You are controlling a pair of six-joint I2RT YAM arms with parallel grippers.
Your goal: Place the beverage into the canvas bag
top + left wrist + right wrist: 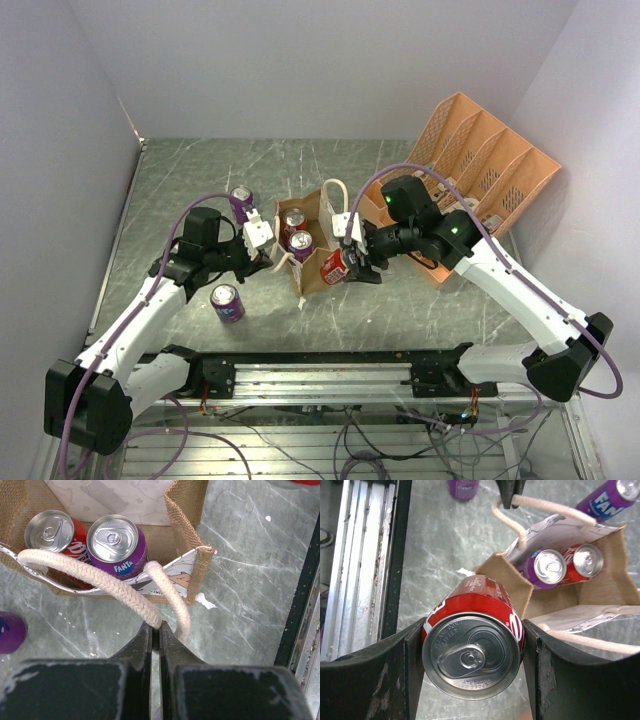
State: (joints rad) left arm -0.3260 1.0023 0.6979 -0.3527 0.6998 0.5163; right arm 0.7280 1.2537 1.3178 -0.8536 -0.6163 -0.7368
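Carrying the red aluminium cola can [472, 652], your right tool [355, 260] is clamped on its sides at the lower-right corner of the tan boxy canvas bag [308, 278], frame centre. Your left tool [156, 630] is pinched together on its cream rope handle [100, 580]. Insertion appears in hand: clear the rim, then lower beside the two cans [112, 542] inside; room looks tight.

The canvas bag [187, 510] is coarse woven cloth (handles [100, 582] of braided cord); the red can [472, 655], glossy metal.
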